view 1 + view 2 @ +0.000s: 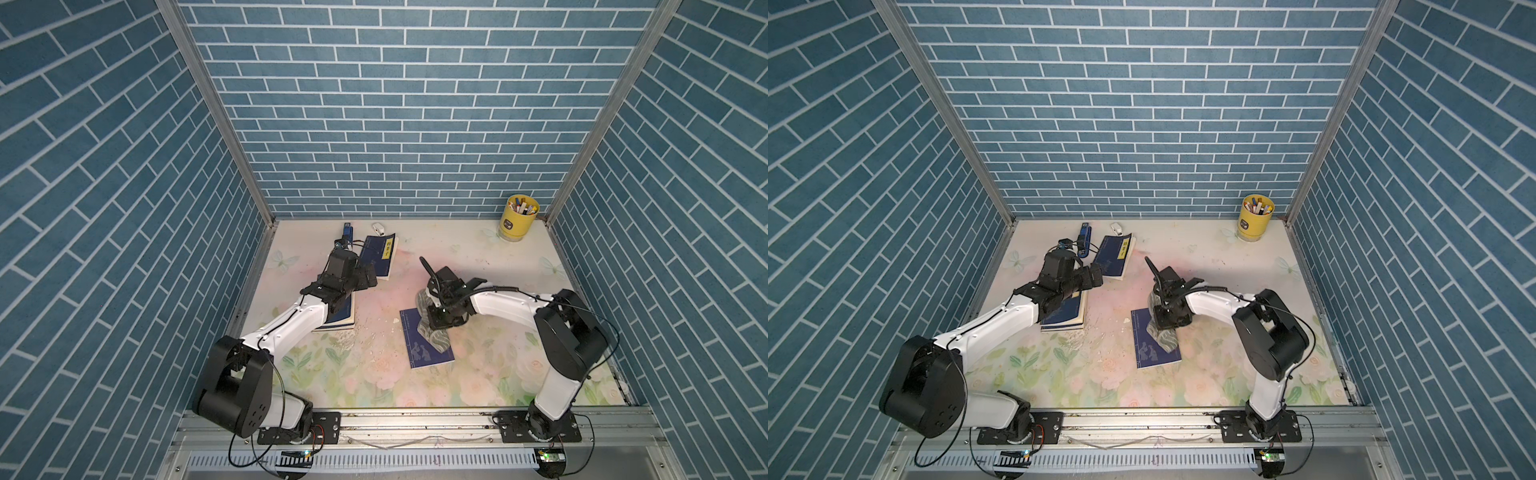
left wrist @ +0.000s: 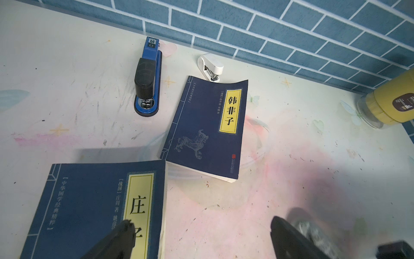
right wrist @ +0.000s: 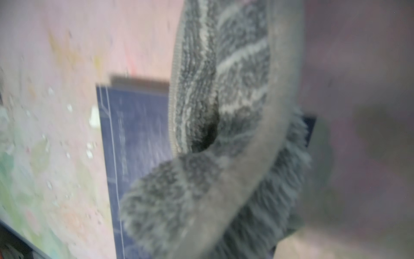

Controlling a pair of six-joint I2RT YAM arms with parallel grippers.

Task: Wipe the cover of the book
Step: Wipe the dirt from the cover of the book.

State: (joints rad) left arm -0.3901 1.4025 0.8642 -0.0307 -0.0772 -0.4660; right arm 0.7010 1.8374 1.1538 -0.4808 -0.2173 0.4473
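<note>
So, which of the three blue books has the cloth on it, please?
The lone book under the right gripper: the grey cloth lies on it. The other books by the left arm are bare.

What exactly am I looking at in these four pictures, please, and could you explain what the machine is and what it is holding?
It is a robot with two arms bolted to the near edge of a table, each ending in a two-fingered gripper. Two pictures come from a camera pair overhead and show nearly the same scene; the other two come from small cameras on the wrists. The right gripper is shut on a grey cloth that lies on a blue book; its wrist view shows this close up. The left gripper is open and empty, over a second book. Also on the table: a third book, a blue stapler, a small white stapler, a yellow cup of pens and pale crumbs.
</note>
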